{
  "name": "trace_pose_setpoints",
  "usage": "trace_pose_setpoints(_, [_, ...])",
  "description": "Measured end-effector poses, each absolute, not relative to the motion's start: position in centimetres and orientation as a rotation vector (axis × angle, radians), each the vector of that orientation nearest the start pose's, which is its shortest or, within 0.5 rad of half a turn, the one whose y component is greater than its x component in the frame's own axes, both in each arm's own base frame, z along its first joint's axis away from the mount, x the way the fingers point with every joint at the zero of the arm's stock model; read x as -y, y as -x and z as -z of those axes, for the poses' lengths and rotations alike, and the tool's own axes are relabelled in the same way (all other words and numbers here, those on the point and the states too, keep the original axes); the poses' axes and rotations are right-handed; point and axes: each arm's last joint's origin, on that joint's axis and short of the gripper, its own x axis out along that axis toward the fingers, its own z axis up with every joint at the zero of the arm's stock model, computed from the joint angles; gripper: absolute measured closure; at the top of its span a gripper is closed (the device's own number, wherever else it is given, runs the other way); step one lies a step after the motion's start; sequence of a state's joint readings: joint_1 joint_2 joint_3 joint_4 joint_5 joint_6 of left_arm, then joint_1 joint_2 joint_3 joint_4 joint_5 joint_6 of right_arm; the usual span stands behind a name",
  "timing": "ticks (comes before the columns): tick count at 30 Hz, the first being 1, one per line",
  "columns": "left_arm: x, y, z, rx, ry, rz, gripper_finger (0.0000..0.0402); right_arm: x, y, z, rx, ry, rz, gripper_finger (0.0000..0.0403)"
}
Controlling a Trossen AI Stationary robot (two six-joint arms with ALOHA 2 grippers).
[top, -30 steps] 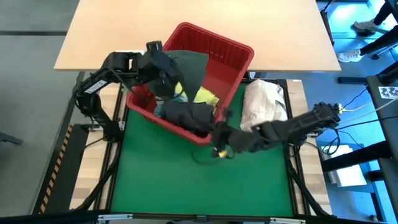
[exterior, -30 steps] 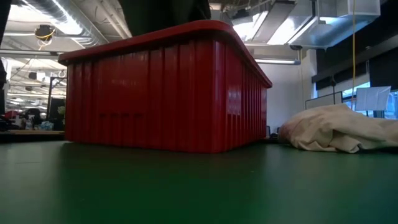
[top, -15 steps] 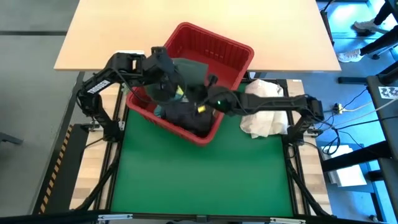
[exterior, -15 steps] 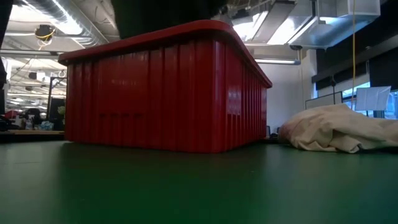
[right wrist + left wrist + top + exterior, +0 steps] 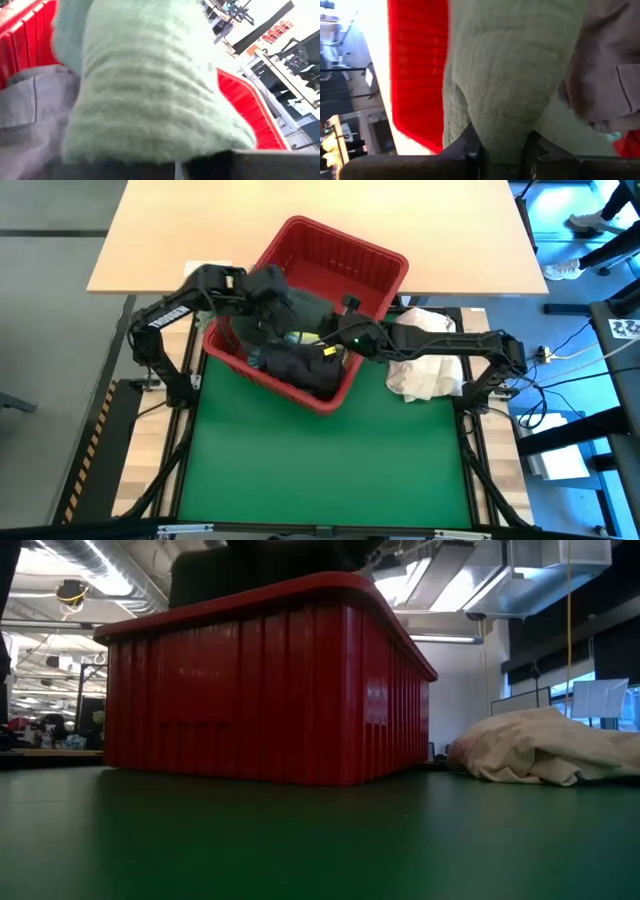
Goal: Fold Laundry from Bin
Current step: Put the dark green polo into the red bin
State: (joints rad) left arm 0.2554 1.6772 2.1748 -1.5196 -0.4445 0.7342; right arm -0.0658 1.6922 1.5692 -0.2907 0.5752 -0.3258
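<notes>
Red bin (image 5: 375,260) at the far edge of the green mat (image 5: 320,460), heaped with laundry (image 5: 300,365). Left gripper (image 5: 272,305) over the bin, fingers (image 5: 470,145) clamped on a dark green garment (image 5: 510,75). Right gripper (image 5: 335,335) reaching in from the other side, shut but empty, close to the same green cloth. Cream bundle (image 5: 425,355) just beside the bin

Glossy ribbed red plastic on the bin (image 5: 260,690); fuzzy, knitted green cloth (image 5: 510,75) inside; matt green tabletop (image 5: 300,840); crumpled cream cloth (image 5: 545,745) beside it.
</notes>
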Motion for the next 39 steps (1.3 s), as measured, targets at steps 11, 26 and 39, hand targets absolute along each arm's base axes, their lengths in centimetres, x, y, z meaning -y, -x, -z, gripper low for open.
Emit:
trace_pose_setpoints(11, [-8.2, -30.2, -38.1, -1.374, -0.735, -0.128, 0.0352, 4.0, -36.9, -34.4, -0.714, 0.382, 0.528, 0.0398])
trace_pose_setpoints(26, [-2.8, -31.4, -35.3, -1.309, -0.517, 0.125, 0.0324, 1.8, -30.9, -38.8, -0.697, 0.229, 0.337, 0.0398])
trace_pose_setpoints(39, [-0.3, -31.2, -36.2, -1.286, -0.504, 0.151, 0.0209, 1.8, -30.6, -40.0, -0.607, 0.221, 0.309, 0.0398])
